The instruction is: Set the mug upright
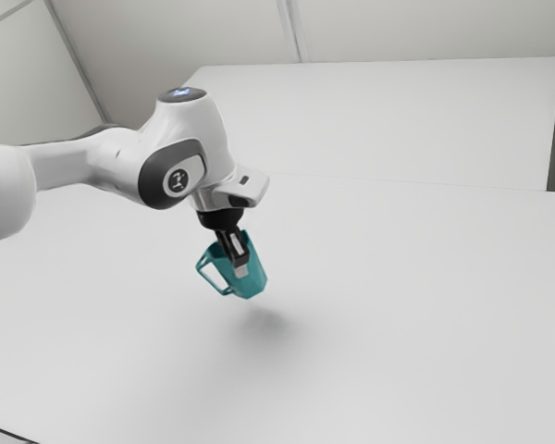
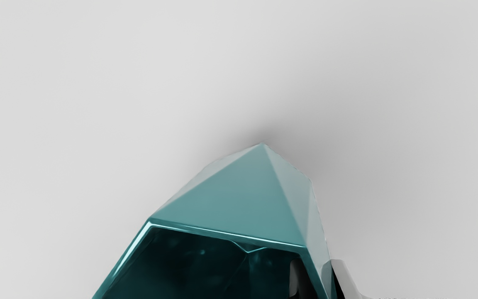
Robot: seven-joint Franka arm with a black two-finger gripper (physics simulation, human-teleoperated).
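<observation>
in the exterior view, a thin dark edge [image 1: 9, 433] crosses the lower left corner of the frame. from the middle left, one white jointed arm with dark grey caps [image 1: 120, 165] reaches in over the broad, smooth white table [image 1: 398, 305], its wrist joint just above the centre. the black two-finger gripper [image 1: 240, 268] points down from it, near the middle of the frame.

there is one mug, a teal, faceted one with an angular body [image 1: 253, 282], and it hangs at the gripper near the centre, tilted, its base toward the lower right. its single open, angular handle [image 1: 199, 268] sticks out toward the left. a soft grey shadow [image 1: 264, 324] lies on the table below, apart from the mug, which is held up off the surface.

in the wrist view, one finger is inside the mug's mouth and the other outside, closed narrowly on the mug's wall; that wall fills the gap between the two.

bare white surface spreads around the mug on all sides, running on toward the lower right of the exterior view. a pale straight line [image 1: 425, 182] crosses at the upper right, with a flat white panel [image 1: 398, 111] beyond it.
</observation>
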